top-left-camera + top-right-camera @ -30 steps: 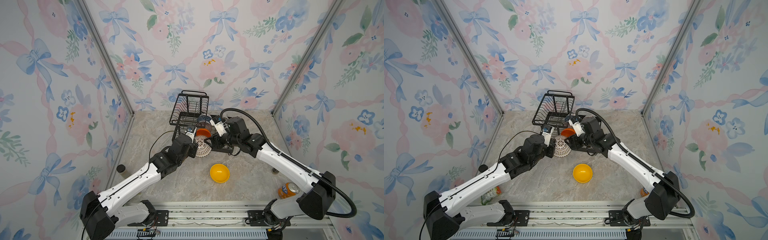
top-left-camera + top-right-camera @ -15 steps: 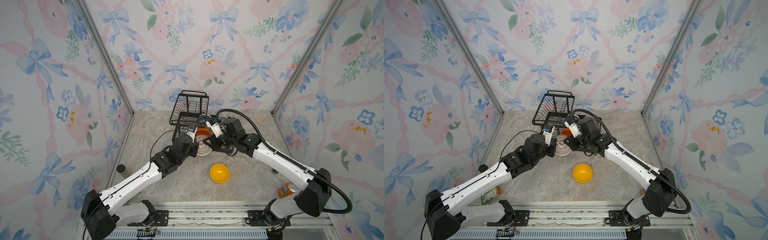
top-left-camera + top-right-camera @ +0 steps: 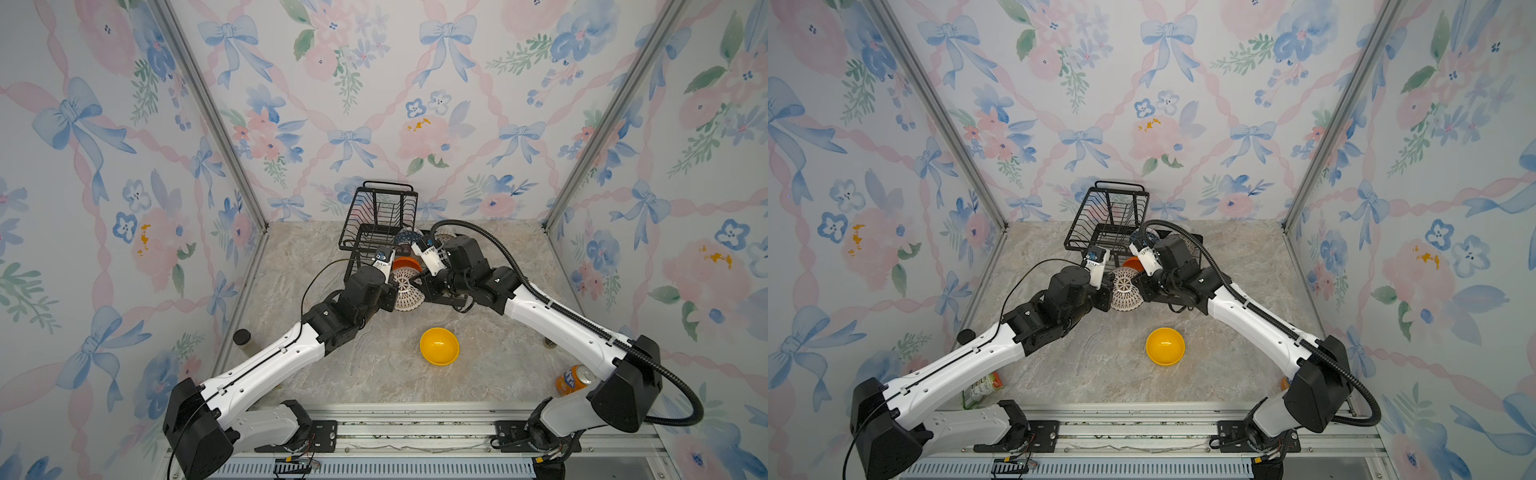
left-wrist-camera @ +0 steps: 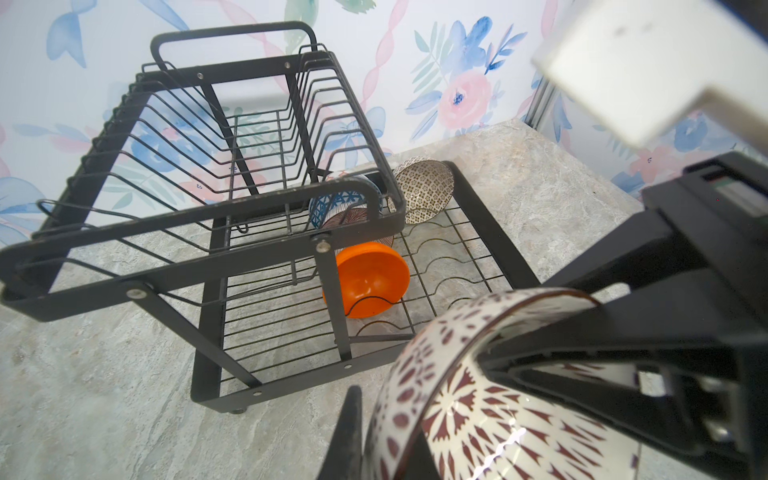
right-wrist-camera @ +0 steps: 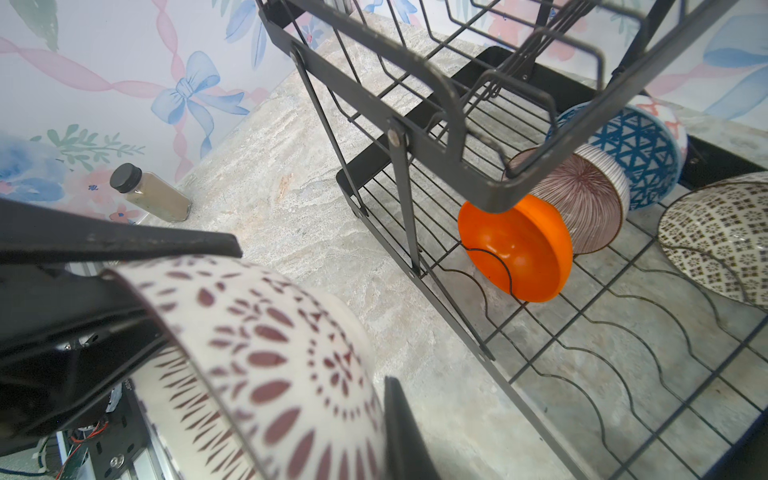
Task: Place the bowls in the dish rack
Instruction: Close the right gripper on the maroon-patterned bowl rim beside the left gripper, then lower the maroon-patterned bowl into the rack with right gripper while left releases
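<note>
Black wire rack [image 3: 374, 216] stands at twelve o'clock on the marble table in both top views. Four bowls are already on edge in its base. Nested in one row are the blue bowl [image 5: 636, 153], the striped bowl [image 5: 582, 199] and the orange bowl [image 4: 370, 278]. The check bowl [image 5: 719, 237] sits apart from them in another slot.

My two arms meet just off the rack's six o'clock side, over bare table. Between them hangs the held bowl [image 3: 406, 286], tipped on edge and not yet over the wires. My left gripper [image 3: 394, 291] is clamped on its rim at nine o'clock, with its fingers [image 5: 124, 245] either side of the wall.

The change is on the other side. A second ago my right gripper [image 3: 421, 285] was spread wide, up by the rack. It has since swung in and its fingers [image 4: 582, 345] have closed over the rim at three o'clock.

So both of my grippers grip the same bowl, and I read this as a handover. My left should let go next so the right can carry the bowl into a free slot.

The yellow bowl [image 3: 439, 346] waits mouth-up on the table, at five o'clock from the held one. A soda can [image 3: 572, 379] stands at four o'clock, by my right arm's base.
</note>
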You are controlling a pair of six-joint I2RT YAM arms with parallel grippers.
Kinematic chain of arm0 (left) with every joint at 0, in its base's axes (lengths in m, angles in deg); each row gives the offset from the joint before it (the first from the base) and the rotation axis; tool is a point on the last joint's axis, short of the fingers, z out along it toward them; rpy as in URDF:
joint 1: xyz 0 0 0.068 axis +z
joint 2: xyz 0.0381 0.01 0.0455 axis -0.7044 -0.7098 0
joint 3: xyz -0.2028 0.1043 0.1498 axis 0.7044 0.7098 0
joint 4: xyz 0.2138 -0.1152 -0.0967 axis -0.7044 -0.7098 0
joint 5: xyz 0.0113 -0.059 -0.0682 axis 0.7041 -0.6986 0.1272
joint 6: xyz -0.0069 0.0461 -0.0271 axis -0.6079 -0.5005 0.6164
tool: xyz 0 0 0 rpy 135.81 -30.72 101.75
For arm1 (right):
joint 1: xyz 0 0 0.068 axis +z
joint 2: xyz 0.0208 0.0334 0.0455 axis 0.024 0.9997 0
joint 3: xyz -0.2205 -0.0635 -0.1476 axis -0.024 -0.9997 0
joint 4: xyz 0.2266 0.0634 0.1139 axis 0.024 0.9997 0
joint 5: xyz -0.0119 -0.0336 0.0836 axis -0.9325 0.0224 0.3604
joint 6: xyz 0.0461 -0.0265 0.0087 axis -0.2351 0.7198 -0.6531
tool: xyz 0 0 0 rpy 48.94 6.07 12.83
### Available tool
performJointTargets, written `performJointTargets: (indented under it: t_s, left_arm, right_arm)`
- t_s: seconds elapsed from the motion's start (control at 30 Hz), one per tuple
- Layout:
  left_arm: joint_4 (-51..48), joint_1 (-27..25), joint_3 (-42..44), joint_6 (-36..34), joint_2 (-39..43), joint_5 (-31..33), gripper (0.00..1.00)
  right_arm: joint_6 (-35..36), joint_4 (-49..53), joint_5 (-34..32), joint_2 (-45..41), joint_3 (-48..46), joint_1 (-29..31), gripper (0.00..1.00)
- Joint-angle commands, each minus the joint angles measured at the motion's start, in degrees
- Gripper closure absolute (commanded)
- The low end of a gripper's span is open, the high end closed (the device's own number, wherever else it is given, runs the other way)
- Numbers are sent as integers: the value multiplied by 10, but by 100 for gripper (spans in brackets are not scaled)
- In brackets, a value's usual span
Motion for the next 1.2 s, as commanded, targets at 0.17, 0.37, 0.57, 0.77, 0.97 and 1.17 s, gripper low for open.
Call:
performJointTargets:
  t_s: [0.17, 0.37, 0.57, 0.77, 0.97, 1.17]
  left_arm:
    - [-23, -1, -10, 1, 14, -28, 73]
    - [-48, 20, -9, 4, 33, -34, 31]
    - [-94, 69, -14, 15, 44, -72, 5]
    - [-154, 96, -25, 12, 30, -105, 2]
    - [-183, 108, -18, 12, 12, -108, 2]
    - [-191, 123, -15, 9, 13, -121, 2]
  right_arm:
    - [10, -10, 1, -24, -13, -29, 100]
    - [30, -9, -8, -36, -29, -58, 100]
    - [61, -15, -47, -50, -46, -87, 100]
    - [99, -47, -142, -58, -58, -101, 100]
    - [164, -103, -236, -43, -76, -103, 100]
    - [231, -223, -299, -21, -124, -121, 100]
